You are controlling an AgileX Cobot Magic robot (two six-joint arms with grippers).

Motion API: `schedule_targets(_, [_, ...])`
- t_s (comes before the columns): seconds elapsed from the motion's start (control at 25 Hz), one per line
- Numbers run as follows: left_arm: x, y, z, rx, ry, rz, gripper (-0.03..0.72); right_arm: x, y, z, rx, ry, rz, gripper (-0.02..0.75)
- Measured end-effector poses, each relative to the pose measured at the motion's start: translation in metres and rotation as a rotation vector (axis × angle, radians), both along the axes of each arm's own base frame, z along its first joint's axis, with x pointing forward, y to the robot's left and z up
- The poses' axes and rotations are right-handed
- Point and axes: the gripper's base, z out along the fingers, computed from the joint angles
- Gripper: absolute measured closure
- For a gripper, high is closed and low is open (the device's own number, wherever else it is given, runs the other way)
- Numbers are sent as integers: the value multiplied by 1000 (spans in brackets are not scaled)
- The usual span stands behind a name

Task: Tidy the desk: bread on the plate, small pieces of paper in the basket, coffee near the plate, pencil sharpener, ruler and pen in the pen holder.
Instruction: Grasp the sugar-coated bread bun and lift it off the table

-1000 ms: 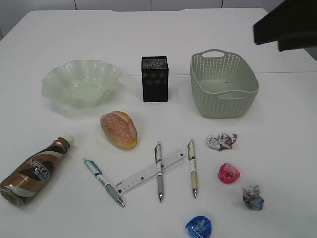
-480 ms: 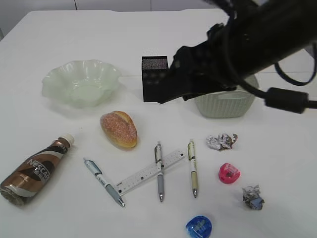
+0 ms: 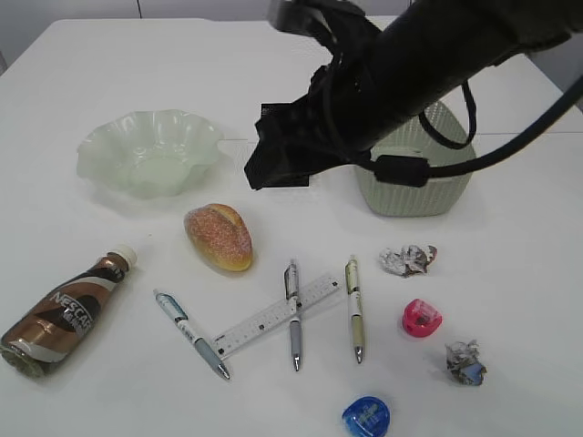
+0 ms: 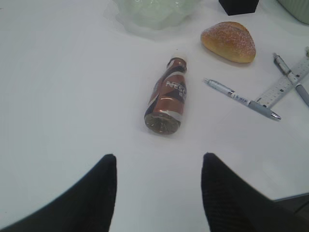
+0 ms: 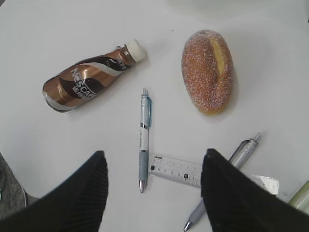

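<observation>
Both sets of black fingers, left and right, spread wide and empty above the white surface, apparently scouting; the golden oval bread roll lies beside the pale-green ruffled plate.

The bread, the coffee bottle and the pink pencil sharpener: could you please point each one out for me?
bread (image 3: 219, 237), exterior view, middle of the crust.
coffee bottle (image 3: 59, 312), exterior view, on the label.
pink pencil sharpener (image 3: 421, 318), exterior view, top face.
</observation>
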Motion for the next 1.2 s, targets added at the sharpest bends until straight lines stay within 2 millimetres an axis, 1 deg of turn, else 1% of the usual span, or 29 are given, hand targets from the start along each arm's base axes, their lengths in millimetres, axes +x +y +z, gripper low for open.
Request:
schedule_targets(0.16, [0,0,0,0,0,0,283,6,4,-15,-15,27,-4,258])
schedule_targets(0.24, [0,0,0,0,0,0,283,9,4,-18,-30,26,1,258])
schedule_targets(0.32, [0,0,0,0,0,0,283,14,5,-15,-48,13,2,258])
schedule_targets(0.52, [0,0,0,0,0,0,284,35,9,5,-105,-14,-35,258])
schedule_targets(0.64, [0,0,0,0,0,-1,286,46,11,5,-177,16,-45,258])
schedule_targets(0.72, [0,0,0,0,0,-1,286,52,17,0,-222,45,-42,258])
schedule_targets(0.92, [0,0,0,-1,0,-2,286,58,36,-3,-324,78,-35,258])
schedule_targets(1.0, [0,0,0,-1,0,-2,286,61,37,-8,-395,103,-51,258])
schedule_targets(1.2, [0,0,0,-1,0,-2,286,71,39,-19,-458,116,-140,258])
